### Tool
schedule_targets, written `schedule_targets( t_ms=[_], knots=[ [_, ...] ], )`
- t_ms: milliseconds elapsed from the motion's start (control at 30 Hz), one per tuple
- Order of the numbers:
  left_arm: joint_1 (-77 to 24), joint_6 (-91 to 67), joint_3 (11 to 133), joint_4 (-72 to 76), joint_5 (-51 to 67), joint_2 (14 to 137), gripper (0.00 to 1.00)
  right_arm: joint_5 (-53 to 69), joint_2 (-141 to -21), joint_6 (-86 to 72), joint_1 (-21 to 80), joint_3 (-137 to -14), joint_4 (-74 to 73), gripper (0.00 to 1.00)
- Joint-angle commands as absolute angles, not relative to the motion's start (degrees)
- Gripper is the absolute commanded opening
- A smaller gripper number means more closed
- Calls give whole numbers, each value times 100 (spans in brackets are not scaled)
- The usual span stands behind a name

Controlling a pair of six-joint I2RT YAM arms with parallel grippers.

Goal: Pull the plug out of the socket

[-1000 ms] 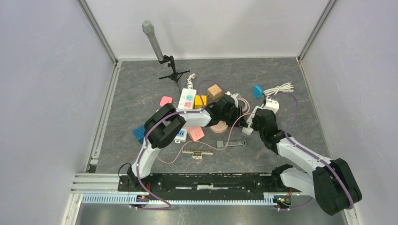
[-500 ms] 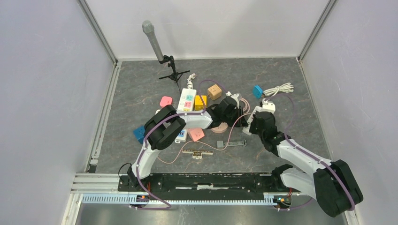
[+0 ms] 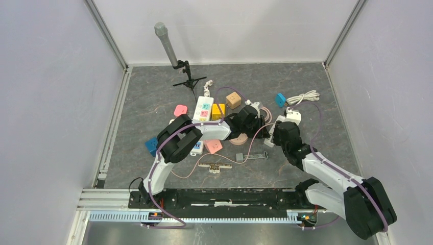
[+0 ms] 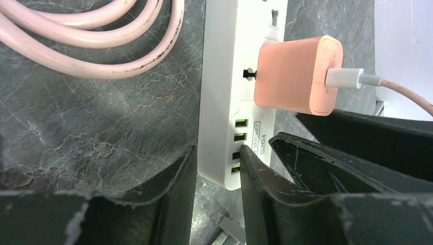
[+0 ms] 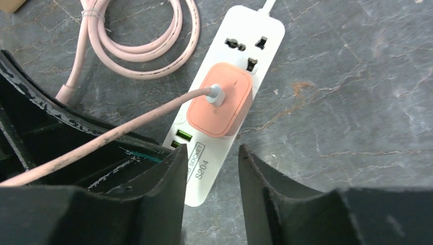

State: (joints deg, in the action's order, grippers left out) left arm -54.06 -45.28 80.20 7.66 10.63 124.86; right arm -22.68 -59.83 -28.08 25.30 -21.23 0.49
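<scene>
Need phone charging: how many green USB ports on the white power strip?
4 green USB ports, in one row at the white power strip's end, seen between the left gripper's fingers.

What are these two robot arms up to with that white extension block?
They are set on unplugging a pink plug from a white power strip. The left gripper sits over the strip's USB end with its fingers apart, apparently to steady it. The right gripper hovers open just short of the plug, not gripping it. The plug is seated in its socket, with its pink cable trailing off, so the pull has not yet begun.
</scene>
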Motion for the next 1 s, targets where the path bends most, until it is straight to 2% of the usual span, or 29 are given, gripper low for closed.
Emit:
schedule_targets(
  t_ms=[0, 67, 233, 633, 733, 800, 900, 933, 967],
  knots=[
    [-5440, -4236, 7842, -360, 659, 12884, 43, -2745, -5810, -2765, 2540, -2351, 11, 52],
    [-5440, -4241, 7840, -355, 674, 12893, 43, -2879, -5801, -2651, 2540, -2390, 63, 60],
    [-5440, -4262, 7822, -341, 702, 12911, 44, -3213, -5917, -2191, 2540, -2415, 565, 66],
    [-5440, -4298, 7823, -271, 828, 12902, 45, -3282, -6362, -1917, 2538, -2143, 1173, 50],
    [-5437, -4298, 7823, -268, 831, 12911, 45, -3372, -6287, -1852, 2538, -2091, 1261, 42],
    [-5440, -4302, 7824, -268, 849, 12911, 45, -3384, -6264, -1778, 2538, -2101, 1302, 31],
    [-5439, -4300, 7823, -271, 852, 12927, 45, -3392, -6213, -1775, 2540, -2138, 1258, 5],
    [-5436, -4302, 7822, -267, 855, 12929, 44, -3377, -6190, -1785, 2540, -2137, 1233, 0],
    [-5440, -4289, 7814, -271, 859, 12924, 44, -3348, -6156, -1798, 2540, -2123, 1221, 0]
  ],
)
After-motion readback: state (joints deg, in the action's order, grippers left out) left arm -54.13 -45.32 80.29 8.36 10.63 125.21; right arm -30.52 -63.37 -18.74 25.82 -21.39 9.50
